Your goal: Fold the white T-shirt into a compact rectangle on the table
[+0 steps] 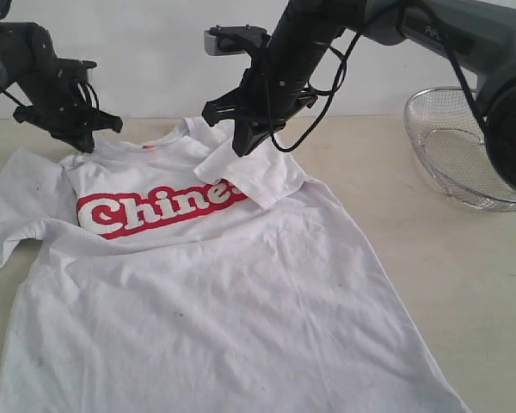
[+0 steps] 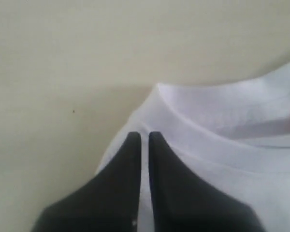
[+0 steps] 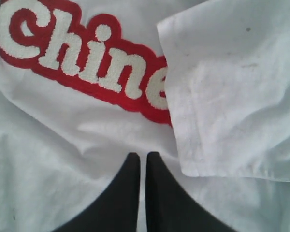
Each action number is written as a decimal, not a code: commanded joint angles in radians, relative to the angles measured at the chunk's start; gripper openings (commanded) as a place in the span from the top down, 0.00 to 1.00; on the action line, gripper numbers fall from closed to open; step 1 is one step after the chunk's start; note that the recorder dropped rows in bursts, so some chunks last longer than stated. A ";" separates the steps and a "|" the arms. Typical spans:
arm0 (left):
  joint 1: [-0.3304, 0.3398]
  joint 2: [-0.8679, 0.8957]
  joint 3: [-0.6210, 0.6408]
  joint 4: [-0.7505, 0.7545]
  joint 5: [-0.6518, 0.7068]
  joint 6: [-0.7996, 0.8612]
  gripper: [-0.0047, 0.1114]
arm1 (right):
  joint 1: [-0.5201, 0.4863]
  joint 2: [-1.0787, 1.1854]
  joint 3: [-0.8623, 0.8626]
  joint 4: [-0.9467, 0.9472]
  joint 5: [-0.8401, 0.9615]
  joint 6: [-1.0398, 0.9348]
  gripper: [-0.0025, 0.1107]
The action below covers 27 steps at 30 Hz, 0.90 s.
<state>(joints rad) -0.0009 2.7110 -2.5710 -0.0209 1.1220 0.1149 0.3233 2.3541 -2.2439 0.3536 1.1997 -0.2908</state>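
Note:
The white T-shirt (image 1: 224, 301) lies front up on the beige table (image 1: 396, 215), its red lettering band (image 1: 155, 206) across the chest. One sleeve (image 1: 254, 176) is folded inward and covers the end of the lettering. My right gripper (image 1: 241, 148) hovers well above that folded sleeve, shut, with nothing held; its wrist view shows the tips (image 3: 142, 155) over flat cloth beside the sleeve hem (image 3: 232, 96). My left gripper (image 1: 86, 144) is shut at the opposite shoulder, its tips (image 2: 144, 135) over the cloth beside the collar (image 2: 208, 140).
A silver wire-mesh basket (image 1: 451, 146) stands at the back right of the table. The other sleeve (image 1: 13, 206) lies spread out at the left edge. Bare table (image 2: 63, 72) lies beyond the collar.

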 commanded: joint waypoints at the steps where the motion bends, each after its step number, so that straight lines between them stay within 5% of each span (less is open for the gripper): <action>1: -0.001 -0.102 -0.077 -0.221 -0.012 0.009 0.92 | -0.014 -0.006 0.000 -0.069 0.019 0.029 0.98; 4: -0.021 -0.150 -0.077 -0.334 0.099 0.045 0.92 | -0.024 0.054 0.000 -0.018 0.021 -0.004 0.98; 15: -0.095 -0.245 0.079 -0.360 0.099 0.056 0.92 | -0.106 0.065 0.017 0.068 0.021 0.004 0.98; 27: -0.102 -0.535 0.498 -0.387 0.099 0.094 0.92 | -0.125 -0.220 0.421 0.106 -0.033 -0.038 0.98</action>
<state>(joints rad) -0.1002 2.2699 -2.1782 -0.3854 1.2173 0.1997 0.2021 2.2316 -1.9136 0.4507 1.2053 -0.3121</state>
